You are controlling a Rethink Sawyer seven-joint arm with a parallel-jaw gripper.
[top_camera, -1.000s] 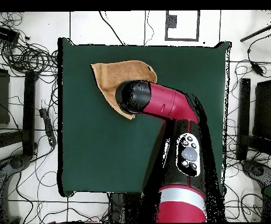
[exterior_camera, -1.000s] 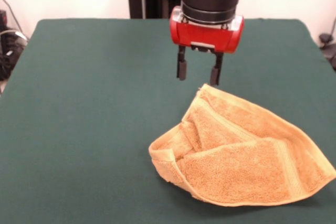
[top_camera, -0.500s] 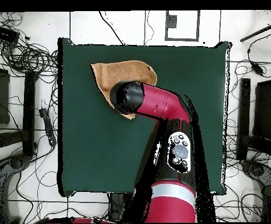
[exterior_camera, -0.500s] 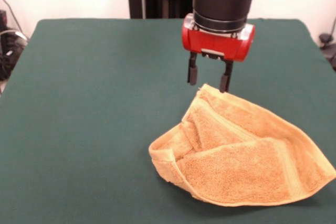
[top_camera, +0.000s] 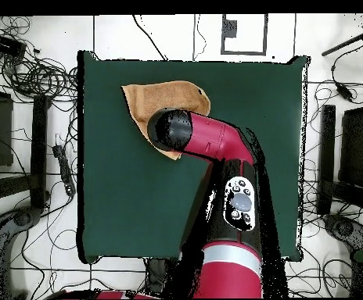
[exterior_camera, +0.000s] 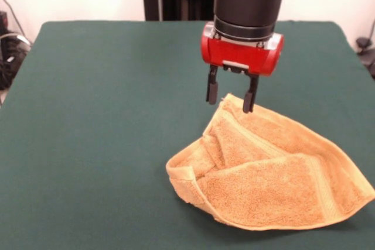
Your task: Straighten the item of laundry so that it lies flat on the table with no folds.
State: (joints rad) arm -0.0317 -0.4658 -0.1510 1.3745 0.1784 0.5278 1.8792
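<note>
Towel point(exterior_camera: 275, 168) sits crumpled on my front view's lower right, one side folded over itself into thick roll, band stripe visible along hems. Lies on green table point(exterior_camera: 105, 115), near one long edge in overhead point(top_camera: 165, 101). Gripper point(exterior_camera: 231, 98) hangs over towel's far corner, fingers apart, tips straddling corner; contact unclear to me. Felt around otherwise bare. Beyond table: white floor, tangled cables point(top_camera: 36, 74), dark equipment at sides.
</note>
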